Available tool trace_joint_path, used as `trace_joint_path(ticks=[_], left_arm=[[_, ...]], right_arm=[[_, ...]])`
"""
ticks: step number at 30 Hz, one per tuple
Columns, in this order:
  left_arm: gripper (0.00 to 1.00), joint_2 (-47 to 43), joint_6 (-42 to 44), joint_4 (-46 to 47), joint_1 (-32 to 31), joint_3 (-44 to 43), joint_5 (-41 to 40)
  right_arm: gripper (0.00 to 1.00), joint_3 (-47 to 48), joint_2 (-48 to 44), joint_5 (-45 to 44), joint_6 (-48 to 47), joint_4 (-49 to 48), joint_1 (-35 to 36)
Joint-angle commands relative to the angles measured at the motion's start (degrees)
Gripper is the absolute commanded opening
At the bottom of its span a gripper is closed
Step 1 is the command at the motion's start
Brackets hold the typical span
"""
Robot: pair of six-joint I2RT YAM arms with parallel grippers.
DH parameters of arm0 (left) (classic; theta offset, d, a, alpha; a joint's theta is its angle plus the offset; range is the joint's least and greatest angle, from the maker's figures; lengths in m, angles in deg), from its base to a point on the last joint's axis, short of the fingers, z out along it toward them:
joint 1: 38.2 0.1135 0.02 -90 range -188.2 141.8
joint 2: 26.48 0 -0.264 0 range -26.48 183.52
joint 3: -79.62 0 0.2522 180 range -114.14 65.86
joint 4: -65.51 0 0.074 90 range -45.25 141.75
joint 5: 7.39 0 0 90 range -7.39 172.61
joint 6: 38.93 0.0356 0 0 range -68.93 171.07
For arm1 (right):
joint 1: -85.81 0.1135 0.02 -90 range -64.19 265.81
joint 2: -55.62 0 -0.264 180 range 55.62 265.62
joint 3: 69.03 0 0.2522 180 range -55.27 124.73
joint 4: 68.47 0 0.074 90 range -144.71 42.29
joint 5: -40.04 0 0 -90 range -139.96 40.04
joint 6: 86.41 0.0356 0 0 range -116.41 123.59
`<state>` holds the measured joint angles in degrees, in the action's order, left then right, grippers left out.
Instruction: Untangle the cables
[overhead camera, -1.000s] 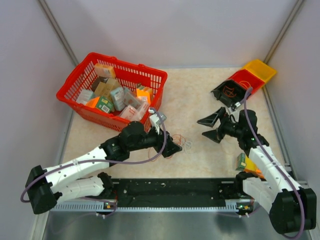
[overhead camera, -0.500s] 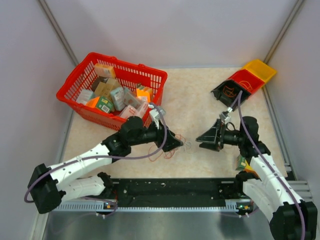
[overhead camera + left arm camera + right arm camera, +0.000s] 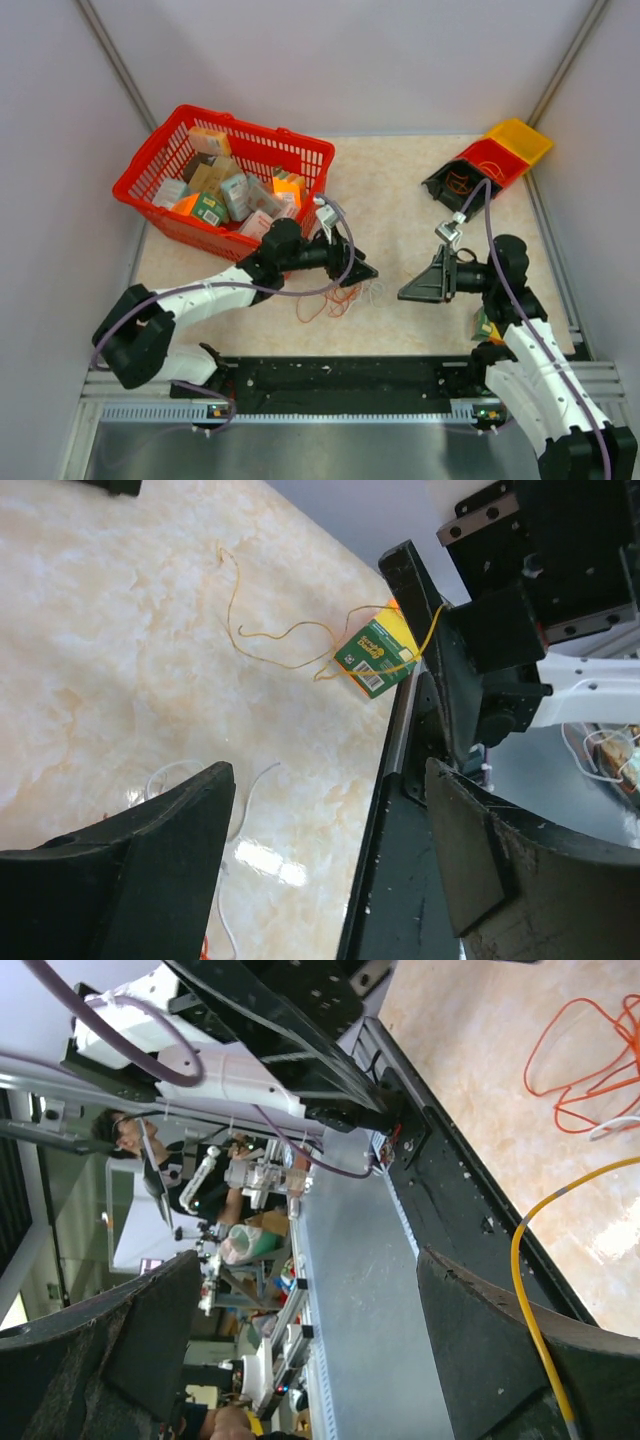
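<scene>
Red shopping basket [image 3: 185, 222] at the back left is stuffed with small cartons [image 3: 235, 190]. Back right there's a row of tipped bins: a yellow bin [image 3: 522, 138], a red bin [image 3: 495, 160], and a black bin [image 3: 436, 192] with a bit of orange wire inside.

The cables [image 3: 335, 298] lie loose mid-worktop [image 3: 390, 190], orange loops plus whitish strands, just under the left claw [image 3: 355, 268]. Both claws are spread wide, gripping nothing. The right claw [image 3: 420, 287] faces the tangle from the side. A small green box [image 3: 483, 322] sits by the right arm's base.
</scene>
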<state>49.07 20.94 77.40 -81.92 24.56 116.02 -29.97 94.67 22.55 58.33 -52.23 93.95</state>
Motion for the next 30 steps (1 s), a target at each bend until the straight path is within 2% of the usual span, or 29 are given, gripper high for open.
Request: trace_joint_path(ticks=[1,5,7,10,15,21,23,24,28,30], left_arm=[[0.83,2.1,13.8,20.7,-3.6,2.3,1.5],[0.84,4.9,33.8,15.1,-10.3,-0.3,-6.9],[0.84,7.1,39.2,17.5,-12.3,-0.5,-10.6],[0.84,10.7,42.3,23.6,-13.0,-0.5,-10.3],[0.83,16.5,47.4,24.8,-14.3,-5.3,-13.5],[0.78,20.8,47.9,30.5,-15.2,-8.6,-14.1],[0.71,21.2,46.0,33.7,-15.2,-8.6,-12.7],[0.63,21.2,45.1,35.2,-15.1,-8.4,-12.2],[0.18,21.0,42.9,35.9,-15.1,-9.4,-12.7],[0.03,20.5,42.8,33.8,-15.2,-10.5,-15.5]], right_arm=[[0.87,3.4,-1.4,3.6,0.7,-3.2,0.5],[0.87,3.4,-2.4,3.7,1.2,-3.4,0.5],[0.87,3.4,-2.6,3.8,1.6,-4.0,0.4],[0.87,3.4,-3.3,3.8,2.3,-4.4,0.5],[0.87,3.4,-4.7,4.0,3.3,-4.5,0.6],[0.87,3.3,-5.5,4.0,3.4,-3.8,0.6],[0.87,3.2,-5.6,4.0,3.4,-3.5,0.6],[0.87,3.3,-5.8,4.0,3.4,-3.4,0.6],[0.88,2.8,-5.9,3.9,3.4,-2.9,0.5],[0.93,2.9,-5.8,3.0,0.9,1.4,0.6]])
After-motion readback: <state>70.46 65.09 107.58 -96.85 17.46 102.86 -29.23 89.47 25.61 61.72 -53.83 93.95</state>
